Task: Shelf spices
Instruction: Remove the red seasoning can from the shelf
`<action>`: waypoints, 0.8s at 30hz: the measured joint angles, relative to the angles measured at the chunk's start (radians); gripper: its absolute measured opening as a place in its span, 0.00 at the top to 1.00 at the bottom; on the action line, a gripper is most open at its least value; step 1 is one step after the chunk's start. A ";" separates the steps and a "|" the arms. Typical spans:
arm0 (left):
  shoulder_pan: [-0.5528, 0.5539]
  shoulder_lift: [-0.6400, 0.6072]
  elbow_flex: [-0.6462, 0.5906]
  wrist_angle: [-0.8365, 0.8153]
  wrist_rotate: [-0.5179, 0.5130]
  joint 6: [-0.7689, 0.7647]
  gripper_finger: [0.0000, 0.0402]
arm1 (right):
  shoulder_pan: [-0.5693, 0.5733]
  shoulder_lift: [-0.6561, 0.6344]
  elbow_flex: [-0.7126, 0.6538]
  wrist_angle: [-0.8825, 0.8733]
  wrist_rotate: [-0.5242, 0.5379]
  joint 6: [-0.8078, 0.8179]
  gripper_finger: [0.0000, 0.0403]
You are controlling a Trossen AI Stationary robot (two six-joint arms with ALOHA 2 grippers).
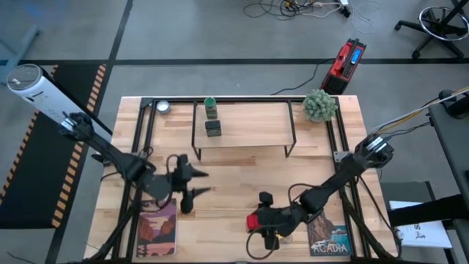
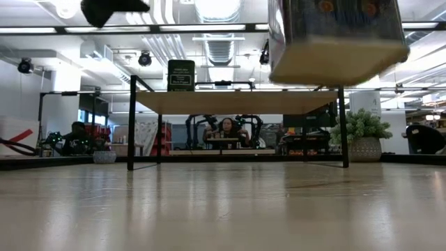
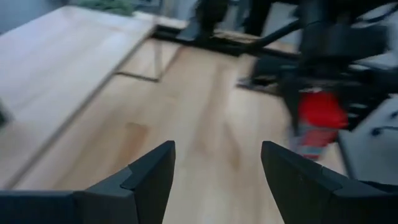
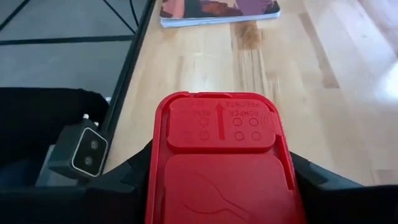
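While the right gripper (image 1: 258, 221) holds the red tin (image 4: 224, 162) clamped between its fingers, lifted off the table well in front of the shelf (image 1: 245, 132), the left gripper (image 1: 192, 182) is on the move with fingers spread, empty, nearer the shelf's left front leg. Green-capped bottle (image 1: 210, 107) and dark grey jar (image 1: 213, 128) already stand on the shelf board. Judged step: carrying the tin. Next move calls for the left gripper to come to the tin and take it over from the right one.
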 joint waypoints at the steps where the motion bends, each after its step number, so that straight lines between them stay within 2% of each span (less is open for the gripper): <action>1: -0.014 0.016 0.000 0.028 -0.003 0.008 0.44 | 0.001 0.007 0.000 0.008 -0.001 0.001 0.51; 8: -0.044 0.162 0.001 0.171 -0.024 0.030 0.47 | 0.017 0.056 0.001 0.057 -0.001 0.078 0.51; 14: -0.044 0.266 0.003 0.230 -0.033 0.032 0.49 | 0.026 0.069 0.001 0.049 -0.019 0.115 0.51; 21: -0.043 0.310 0.003 0.274 -0.036 0.051 0.50 | 0.028 0.074 0.001 0.042 -0.027 0.127 0.51; 24: -0.043 0.306 0.003 0.279 -0.072 0.075 0.51 | 0.028 0.094 0.002 0.039 -0.025 0.142 0.51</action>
